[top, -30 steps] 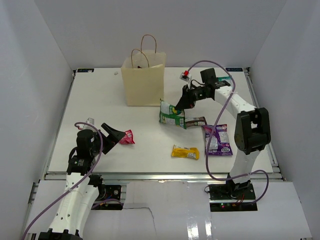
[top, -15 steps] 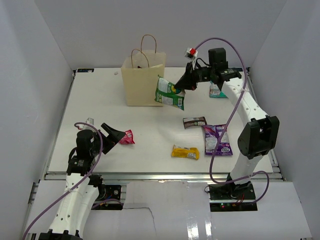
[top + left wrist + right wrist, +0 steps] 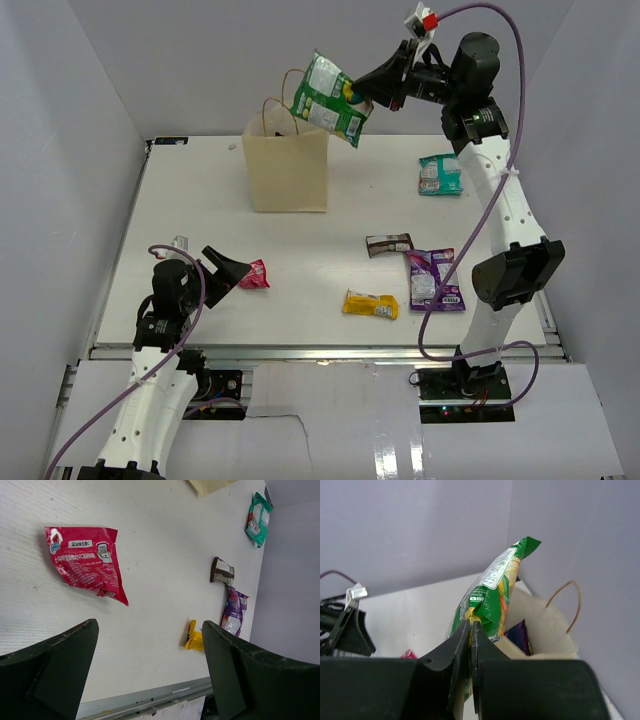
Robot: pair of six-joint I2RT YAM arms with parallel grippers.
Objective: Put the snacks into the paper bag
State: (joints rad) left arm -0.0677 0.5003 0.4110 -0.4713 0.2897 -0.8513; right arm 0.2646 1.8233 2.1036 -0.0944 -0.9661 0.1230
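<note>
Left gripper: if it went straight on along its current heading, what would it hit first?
Probably the red packet, lying flat on the table just ahead of the open left gripper, a little off its centreline; depth is unclear.

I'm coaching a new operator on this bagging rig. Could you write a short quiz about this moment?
1. True or false: the right gripper is shut on a green packet held in the air.
2. Which snack lies nearest the open left gripper? A) yellow bar B) red packet C) teal pouch
3. How many snacks lie on the table?
Key: 1 true; 2 B; 3 five.
</note>
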